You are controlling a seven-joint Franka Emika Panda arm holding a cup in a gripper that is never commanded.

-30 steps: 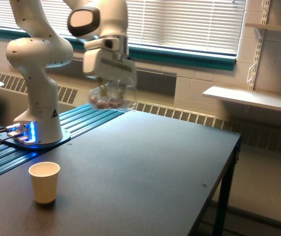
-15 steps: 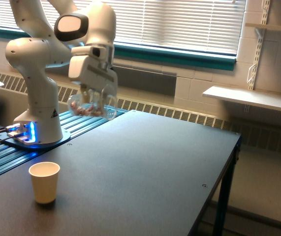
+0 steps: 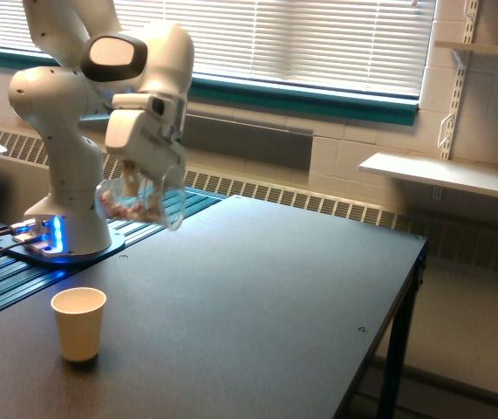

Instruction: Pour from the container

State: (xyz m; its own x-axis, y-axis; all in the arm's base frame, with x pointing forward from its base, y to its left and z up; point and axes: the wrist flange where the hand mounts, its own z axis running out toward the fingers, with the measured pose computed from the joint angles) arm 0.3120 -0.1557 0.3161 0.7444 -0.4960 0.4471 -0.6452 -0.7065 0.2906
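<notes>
Single Panda arm, base at left of frame on a ribbed blue-lit strip. The gripper (image 3: 140, 188) hangs in the upper left quarter, jaws closed around the container (image 3: 140, 204), a clear rounded plastic cup held in the air, well above the table (image 3: 266, 288). Cup is tilted, not upright: its long axis leans, with the mouth side apparently toward the exterior view's right and down, though the rim itself is hard to make out through the clear wall. Small pink-reddish pieces (image 3: 131, 211) sit heaped in the low part of the cup; none seen falling. Paper cup (image 3: 79, 324), cream, opaque, stands upright at lower left of frame on the dark tabletop, open mouth up, looks empty from this angle. Key relation: the paper cup lies below the held cup and a little toward the exterior view's left, nearer the camera; the two are well apart, nothing between them. Judgement: the pour has not begun in earnest; the carried cup would need to come over the paper cup's mouth and lower before tipping further, or the pieces will scatter on the table. Blinds, radiator and wall shelf behind, of no concern.
</notes>
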